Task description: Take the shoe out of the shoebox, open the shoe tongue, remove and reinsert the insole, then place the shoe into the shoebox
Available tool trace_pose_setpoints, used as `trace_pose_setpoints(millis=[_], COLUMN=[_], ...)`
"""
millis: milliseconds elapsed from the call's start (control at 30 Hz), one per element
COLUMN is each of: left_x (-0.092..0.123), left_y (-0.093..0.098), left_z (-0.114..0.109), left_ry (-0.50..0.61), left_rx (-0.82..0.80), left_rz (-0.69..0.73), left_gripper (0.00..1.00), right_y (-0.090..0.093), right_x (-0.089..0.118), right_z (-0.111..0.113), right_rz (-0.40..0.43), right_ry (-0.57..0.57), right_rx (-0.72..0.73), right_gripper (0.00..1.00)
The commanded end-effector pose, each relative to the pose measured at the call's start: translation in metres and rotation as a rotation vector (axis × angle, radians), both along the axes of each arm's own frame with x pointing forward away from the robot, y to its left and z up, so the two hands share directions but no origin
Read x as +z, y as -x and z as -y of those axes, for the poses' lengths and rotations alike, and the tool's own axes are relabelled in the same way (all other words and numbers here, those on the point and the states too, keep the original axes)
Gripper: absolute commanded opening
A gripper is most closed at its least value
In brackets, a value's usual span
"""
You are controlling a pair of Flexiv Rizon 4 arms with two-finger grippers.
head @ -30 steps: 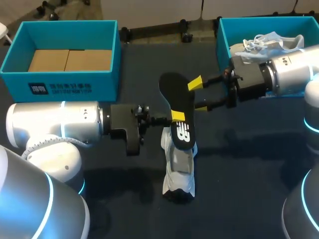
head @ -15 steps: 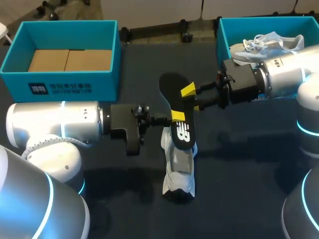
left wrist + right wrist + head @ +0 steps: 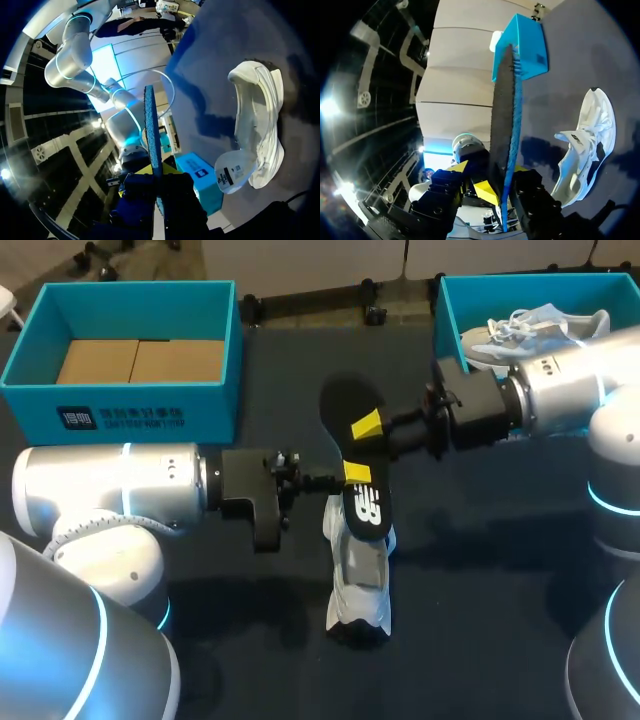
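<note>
The black insole (image 3: 350, 405) hangs in the air above the white shoe (image 3: 360, 580), which lies on the dark table. My left gripper (image 3: 355, 474) is shut on the insole's near end, by the logo. My right gripper (image 3: 368, 428) comes in from the right, one yellow tip just above the insole's top face. In the right wrist view the insole (image 3: 505, 110) stands edge-on between the fingers of that gripper (image 3: 502, 187), the tips not yet closed on it, and the shoe (image 3: 587, 145) lies beside it. The left wrist view shows the insole (image 3: 151, 130) edge-on in its gripper (image 3: 160, 185) beside the shoe (image 3: 260, 130).
A teal shoebox (image 3: 140, 398) with a cardboard bottom stands at the back left. A second teal shoebox (image 3: 445, 310) at the back right holds another pale shoe (image 3: 540, 325), partly behind my right arm.
My right gripper has moved left to the insole and its fingers are closing around it. The left arm, insole and shoe have stayed in place.
</note>
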State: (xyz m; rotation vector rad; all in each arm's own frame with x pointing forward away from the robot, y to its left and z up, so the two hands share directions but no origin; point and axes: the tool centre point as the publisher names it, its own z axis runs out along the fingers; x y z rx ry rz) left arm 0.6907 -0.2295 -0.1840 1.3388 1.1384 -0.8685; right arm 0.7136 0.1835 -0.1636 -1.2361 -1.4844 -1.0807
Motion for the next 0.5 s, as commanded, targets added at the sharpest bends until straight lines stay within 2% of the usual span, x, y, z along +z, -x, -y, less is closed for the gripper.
trace_pose_setpoints(millis=[33, 500], left_x=[-0.0007, -0.0007], left_y=[0.0002, 0.0002], left_z=[0.0011, 0.0011], left_ry=[0.001, 0.001], left_rx=[0.001, 0.001], left_rz=[0.003, 0.003], left_gripper=[0.00, 0.00], right_y=[-0.0016, 0.0032], right_x=[0.0021, -0.0058], right_z=[-0.0031, 0.0022], right_rz=[0.004, -0.001], right_ry=[0.002, -0.036], right_rx=[-0.003, -0.083], right_gripper=[0.40, 0.36])
